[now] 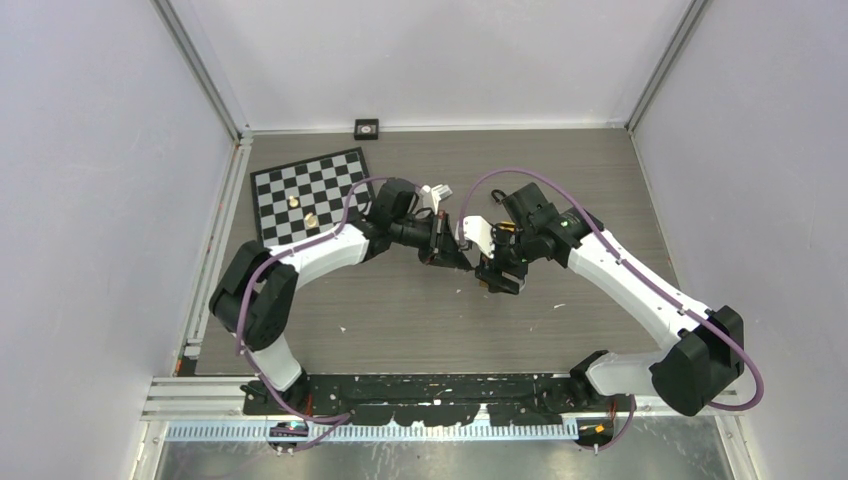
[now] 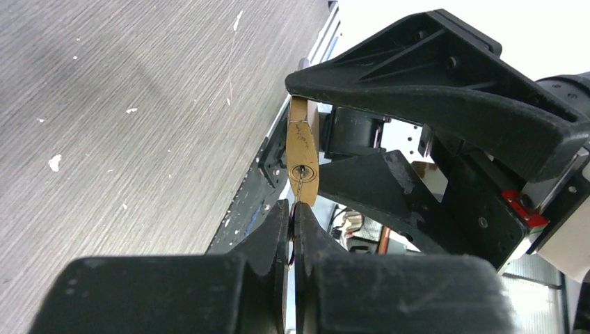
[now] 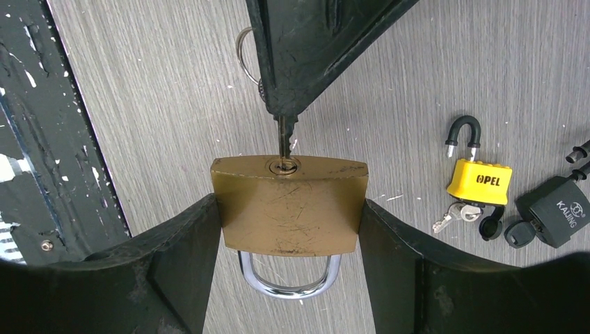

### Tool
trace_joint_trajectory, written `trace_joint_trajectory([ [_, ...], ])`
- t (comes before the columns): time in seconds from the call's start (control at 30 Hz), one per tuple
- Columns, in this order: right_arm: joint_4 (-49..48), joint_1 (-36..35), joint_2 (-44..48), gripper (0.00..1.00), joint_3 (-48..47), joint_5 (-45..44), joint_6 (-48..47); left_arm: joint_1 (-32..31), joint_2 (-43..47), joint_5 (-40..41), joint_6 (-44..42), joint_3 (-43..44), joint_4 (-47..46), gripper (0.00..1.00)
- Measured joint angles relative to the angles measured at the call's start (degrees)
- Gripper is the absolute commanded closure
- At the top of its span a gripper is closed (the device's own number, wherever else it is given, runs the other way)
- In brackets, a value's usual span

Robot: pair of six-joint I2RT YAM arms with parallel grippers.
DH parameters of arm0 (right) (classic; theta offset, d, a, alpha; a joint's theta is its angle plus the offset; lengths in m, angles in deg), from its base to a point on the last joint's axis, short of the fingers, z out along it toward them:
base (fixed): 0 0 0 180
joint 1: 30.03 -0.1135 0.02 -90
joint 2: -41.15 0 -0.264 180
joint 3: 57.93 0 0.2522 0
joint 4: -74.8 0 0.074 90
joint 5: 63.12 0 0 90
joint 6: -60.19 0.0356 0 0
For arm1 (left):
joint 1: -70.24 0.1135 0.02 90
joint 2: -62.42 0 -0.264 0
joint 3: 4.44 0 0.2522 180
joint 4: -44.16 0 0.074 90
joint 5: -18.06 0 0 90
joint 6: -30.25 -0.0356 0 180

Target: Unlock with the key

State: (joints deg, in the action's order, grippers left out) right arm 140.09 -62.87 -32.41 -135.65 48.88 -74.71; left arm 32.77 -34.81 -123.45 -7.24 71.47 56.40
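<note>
The right end effector [image 3: 289,229] has its black fingers spread wide and clamped on the two narrow sides of a scuffed brass padlock [image 3: 292,209]. It holds the padlock above the grey wood-grain surface [image 3: 139,104], with the chrome shackle [image 3: 289,285] pointing back toward the wrist. The left end effector [image 2: 292,217] faces it, pinched shut on the head of a small silver key [image 3: 284,142]. The key's blade tip sits in the keyway with much of the blade showing.

The padlock looks solid, rigid and heavy for its size. Its smooth sides could swivel under a twist, so the grip across the body seems right. The key is thin and stiff (and easy to cock sideways), so it is best held flat across its head.
</note>
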Motion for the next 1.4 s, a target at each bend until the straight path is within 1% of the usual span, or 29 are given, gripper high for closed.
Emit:
trace_joint_trajectory([
  [0.13, 0.2, 0.1, 0.0, 0.99, 0.0, 1.2, -0.2, -0.1, 0.9, -0.1, -5.2, 0.0, 0.1, 1.0],
  [0.37, 0.1, 1.5, 0.0, 1.0, -0.1, 6.9, -0.9, -0.8, 5.4, 1.5, -17.6, -0.5, 1.6, 1.0],
  [0.5, 0.1, 1.6, 0.0, 0.99, -0.1, 8.5, -1.1, -0.8, 6.3, 1.9, -20.2, -0.5, 1.8, 1.0],
  [0.67, 0.1, 1.6, 0.0, 1.0, -0.1, 8.6, -1.1, -0.6, 5.9, 1.9, -18.1, -0.5, 1.8, 1.0],
  [0.9, -3.5, 1.6, 0.1, 1.0, 1.3, 5.7, -0.7, 2.1, 1.4, -0.7, -6.0, -0.9, -1.9, 1.0],
  [1.07, -5.5, 1.6, 1.0, 1.0, 3.2, 3.9, -0.1, 2.4, 0.5, -1.1, -0.3, -2.8, -4.9, 1.0],
  [1.17, -5.7, 1.6, 1.6, 1.0, 3.3, 3.4, 0.0, 2.4, 0.1, -1.7, 1.6, -3.1, -6.6, 1.0],
  [1.4, -5.6, 1.6, 1.6, 1.0, 3.3, 3.2, 0.0, 1.9, 0.1, -2.6, 0.6, -3.1, -8.2, 1.0],
])
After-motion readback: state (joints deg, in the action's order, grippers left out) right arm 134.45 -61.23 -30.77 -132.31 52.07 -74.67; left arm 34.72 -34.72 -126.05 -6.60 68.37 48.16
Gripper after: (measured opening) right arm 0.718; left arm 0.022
